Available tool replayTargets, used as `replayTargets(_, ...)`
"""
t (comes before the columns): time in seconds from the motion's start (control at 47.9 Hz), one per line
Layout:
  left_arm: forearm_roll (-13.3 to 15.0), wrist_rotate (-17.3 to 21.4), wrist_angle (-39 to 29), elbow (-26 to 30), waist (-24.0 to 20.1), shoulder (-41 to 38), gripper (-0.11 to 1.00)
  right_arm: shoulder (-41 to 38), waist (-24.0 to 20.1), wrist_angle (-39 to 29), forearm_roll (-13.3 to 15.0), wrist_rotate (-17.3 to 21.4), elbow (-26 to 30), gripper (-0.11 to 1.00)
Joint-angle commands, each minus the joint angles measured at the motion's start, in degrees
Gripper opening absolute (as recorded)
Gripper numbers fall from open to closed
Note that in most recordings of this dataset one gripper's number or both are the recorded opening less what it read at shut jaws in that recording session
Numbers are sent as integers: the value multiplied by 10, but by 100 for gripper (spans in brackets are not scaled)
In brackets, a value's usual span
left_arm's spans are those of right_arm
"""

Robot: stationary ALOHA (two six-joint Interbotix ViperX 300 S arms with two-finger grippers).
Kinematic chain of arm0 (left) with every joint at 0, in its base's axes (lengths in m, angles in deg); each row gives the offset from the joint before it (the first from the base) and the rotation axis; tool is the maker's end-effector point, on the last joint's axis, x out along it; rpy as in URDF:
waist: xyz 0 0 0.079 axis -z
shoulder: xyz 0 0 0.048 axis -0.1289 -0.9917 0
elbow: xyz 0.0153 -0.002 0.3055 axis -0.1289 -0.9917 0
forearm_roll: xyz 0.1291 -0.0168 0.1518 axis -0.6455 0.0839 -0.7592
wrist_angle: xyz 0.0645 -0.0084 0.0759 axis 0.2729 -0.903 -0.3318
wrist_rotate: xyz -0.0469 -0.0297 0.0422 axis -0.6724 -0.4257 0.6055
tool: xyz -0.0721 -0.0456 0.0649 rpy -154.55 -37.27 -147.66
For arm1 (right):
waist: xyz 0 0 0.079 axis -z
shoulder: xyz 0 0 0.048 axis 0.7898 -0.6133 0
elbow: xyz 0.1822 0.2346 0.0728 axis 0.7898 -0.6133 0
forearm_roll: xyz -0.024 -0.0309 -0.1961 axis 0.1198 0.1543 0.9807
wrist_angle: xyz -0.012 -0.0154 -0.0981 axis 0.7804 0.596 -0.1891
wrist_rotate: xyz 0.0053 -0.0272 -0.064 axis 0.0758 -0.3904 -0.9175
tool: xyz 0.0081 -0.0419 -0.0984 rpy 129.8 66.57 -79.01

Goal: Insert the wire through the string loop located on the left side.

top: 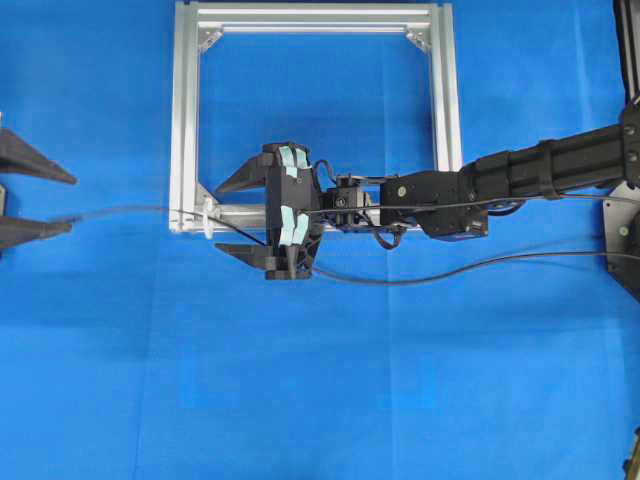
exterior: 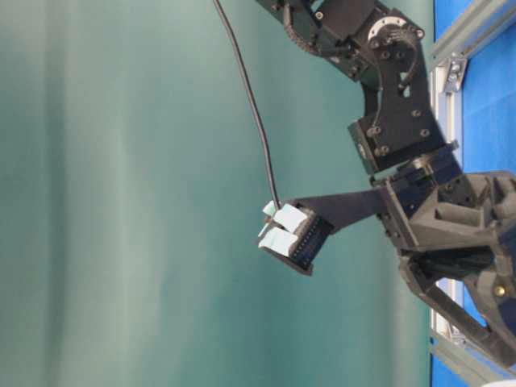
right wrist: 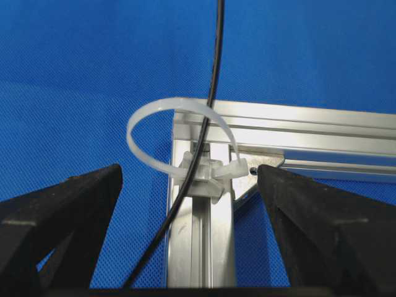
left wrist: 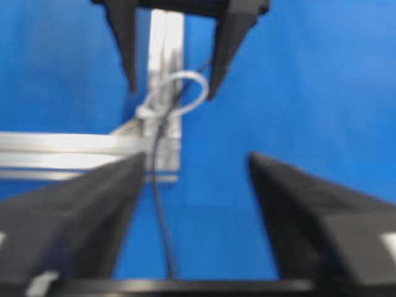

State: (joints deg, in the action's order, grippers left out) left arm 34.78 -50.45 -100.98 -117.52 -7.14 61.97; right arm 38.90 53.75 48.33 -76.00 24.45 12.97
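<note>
Black wire (right wrist: 207,117) already runs through the cable-tie loop (right wrist: 176,139) at the frame's (top: 185,120) left corner. My left gripper (top: 38,203) stands spread with the wire between its fingers; the right gripper (top: 232,218) is spread wide around the loop, holding nothing. I'd withdraw both straight, without snagging the wire or loop.

Robotics lab test bench. Worktop (top: 330,400) draped wholly in plain blue cloth. Bare aluminium extrusion frame (top: 185,120) lying flat on it as a fixture. Black jointed robot arm (top: 540,170) reaching in from the right. Plain teal backdrop (exterior: 121,201) behind, seen from table level.
</note>
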Motion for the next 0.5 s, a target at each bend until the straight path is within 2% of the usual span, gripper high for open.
replayTargets(0.0, -2, 0, 1, 17, -1, -3, 75, 18, 1, 5, -1, 1, 9, 95)
replayTargets(0.042, -2, 0, 0, 17, -1, -3, 84, 18, 1, 4, -1, 1, 10, 95)
replayTargets(0.084, -1, 0, 0, 17, -1, -3, 88, 18, 1, 4, -1, 1, 10, 95)
replayTargets(0.188, -2, 0, 1, 17, -1, -2, 84, 18, 1, 4, -2, 1, 10, 95)
replayTargets(0.481, -2, 2, 11, 14, -1, -3, 84, 51, 2, -3, -2, 2, 11, 95)
